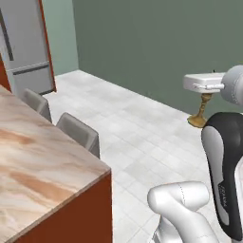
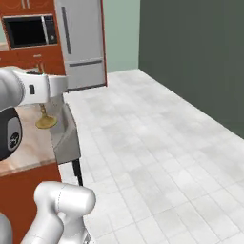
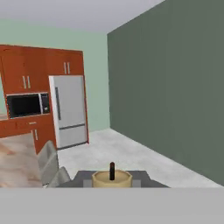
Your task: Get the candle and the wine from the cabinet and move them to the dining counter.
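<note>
One candle (image 1: 202,111), two stools (image 1: 79,131), one fridge (image 2: 81,42), one microwave (image 2: 28,30).

The arm (image 1: 190,209) is built of glossy white rounded shells that shade to soft grey in the curves, with a thin seam line running over the bulging lower joint. Above it sits a dark, nearly black link (image 1: 227,166) with a pale grey oval inset panel and faint small lettering down its side; in the right base view this dark part carries a small round pale marking. The hand housing (image 2: 45,88) is a flat white block with a small dark square on its side.
</note>
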You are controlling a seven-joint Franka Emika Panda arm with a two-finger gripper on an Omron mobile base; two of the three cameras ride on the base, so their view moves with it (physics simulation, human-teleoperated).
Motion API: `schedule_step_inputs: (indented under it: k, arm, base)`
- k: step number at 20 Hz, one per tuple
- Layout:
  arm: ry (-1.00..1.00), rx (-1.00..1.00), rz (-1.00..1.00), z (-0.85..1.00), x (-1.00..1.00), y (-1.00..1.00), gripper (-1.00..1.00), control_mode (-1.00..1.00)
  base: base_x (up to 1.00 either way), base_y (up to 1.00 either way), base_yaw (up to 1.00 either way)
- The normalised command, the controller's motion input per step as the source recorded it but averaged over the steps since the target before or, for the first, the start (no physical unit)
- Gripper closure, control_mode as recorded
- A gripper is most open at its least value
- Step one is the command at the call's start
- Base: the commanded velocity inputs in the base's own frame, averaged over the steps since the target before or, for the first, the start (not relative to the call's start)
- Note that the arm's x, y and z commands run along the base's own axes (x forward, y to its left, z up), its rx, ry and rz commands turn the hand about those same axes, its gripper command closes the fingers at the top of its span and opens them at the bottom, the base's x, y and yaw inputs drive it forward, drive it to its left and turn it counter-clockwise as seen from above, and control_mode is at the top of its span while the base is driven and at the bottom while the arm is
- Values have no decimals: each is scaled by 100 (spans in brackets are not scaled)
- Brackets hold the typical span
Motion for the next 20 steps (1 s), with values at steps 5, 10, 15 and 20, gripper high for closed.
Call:
schedule_step_inputs:
  k: [5, 10, 15, 20]
  arm:
    - [0, 0, 0, 0, 0, 0, 100, 100]
    - [0, 0, 0, 0, 0, 0, 100, 100]
    - [0, 0, 0, 0, 0, 0, 100, 100]
    - [0, 0, 0, 0, 0, 0, 100, 100]
  base:
    - [68, 10, 64]
    - [91, -88, 39]
    - [82, -99, 39]
    - [40, -97, 50]
